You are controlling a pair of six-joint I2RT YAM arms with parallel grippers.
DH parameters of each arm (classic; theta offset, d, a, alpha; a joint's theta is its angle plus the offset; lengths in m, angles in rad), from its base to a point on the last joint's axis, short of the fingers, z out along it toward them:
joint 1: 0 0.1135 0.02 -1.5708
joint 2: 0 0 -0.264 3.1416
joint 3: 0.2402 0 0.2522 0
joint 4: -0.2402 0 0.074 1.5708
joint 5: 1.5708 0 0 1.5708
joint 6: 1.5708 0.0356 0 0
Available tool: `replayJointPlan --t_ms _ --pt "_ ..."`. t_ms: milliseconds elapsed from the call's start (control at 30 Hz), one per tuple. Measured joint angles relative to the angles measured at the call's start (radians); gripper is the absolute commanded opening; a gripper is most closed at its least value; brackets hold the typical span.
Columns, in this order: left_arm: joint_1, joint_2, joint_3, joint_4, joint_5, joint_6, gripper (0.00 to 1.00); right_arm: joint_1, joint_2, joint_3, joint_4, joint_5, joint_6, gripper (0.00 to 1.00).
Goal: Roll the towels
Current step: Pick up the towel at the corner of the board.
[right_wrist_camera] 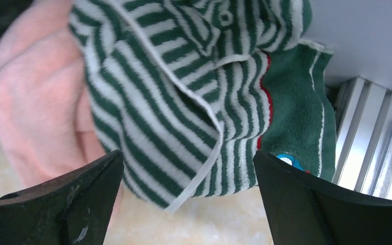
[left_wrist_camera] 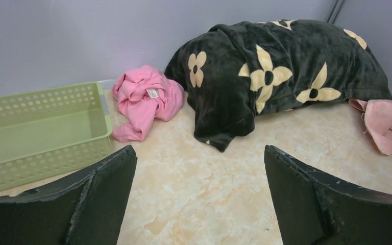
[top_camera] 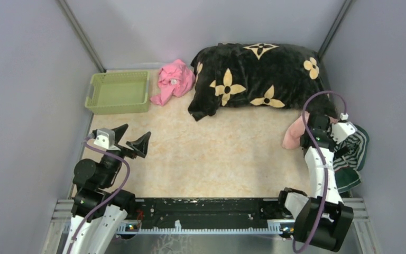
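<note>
The left gripper (top_camera: 132,138) hung over the near left part of the table (top_camera: 217,159) with its jaws spread wide and nothing between them. The right gripper (right_wrist_camera: 188,158) was also fully released; it hovered just above the two towels and was grasping neither of them.

The green striped towel (right_wrist_camera: 184,102) lay crumpled in a heap at the right edge of the table, close to the wall, and one part of it showed a plain green side with a red seam. The salmon-pink towel (top_camera: 295,135) was bunched up just on its left, touching it, and its far end reached the black blanket (top_camera: 259,74) with tan flowers. This blanket lay piled at the back of the table. A bright pink cloth (top_camera: 173,79) was crumpled between the blanket and a light green basket (top_camera: 119,74), which stood in the far left corner
</note>
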Motion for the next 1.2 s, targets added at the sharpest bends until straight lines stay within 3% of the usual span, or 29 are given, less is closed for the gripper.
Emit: replayJointPlan --t_ms 200,300,367,500,533,733,900,1033,1200 --pt "0.000 0.029 0.000 -0.001 -0.004 0.003 1.00 -0.106 0.071 -0.060 0.121 -0.040 0.035 0.95" --pt "0.000 0.049 0.000 -0.003 -0.005 0.005 1.00 -0.114 0.148 -0.073 0.182 -0.051 0.043 0.81" --pt "0.000 0.061 0.000 -0.003 -0.005 0.007 0.99 -0.125 0.202 -0.074 0.220 -0.072 0.040 0.64" --pt "0.000 0.084 0.000 -0.003 -0.005 0.009 0.99 -0.139 0.240 -0.078 0.258 -0.100 0.026 0.08" --pt "0.000 0.089 0.000 -0.004 -0.005 0.011 0.99 -0.139 0.233 -0.078 0.258 -0.103 0.027 0.00" --pt "0.000 0.099 0.000 -0.004 -0.005 0.014 0.99 -0.139 0.076 -0.054 0.168 -0.105 -0.004 0.00" --pt "0.000 0.099 0.000 -0.005 -0.005 0.016 0.99 -0.107 -0.018 0.142 0.031 -0.091 -0.053 0.00" --pt "0.000 0.099 0.000 -0.005 -0.005 0.016 0.99 0.082 -0.025 0.372 -0.055 -0.046 -0.092 0.00" --pt "0.000 0.099 0.000 -0.005 -0.005 0.016 0.99 0.436 0.021 0.653 -0.147 0.047 -0.118 0.00"
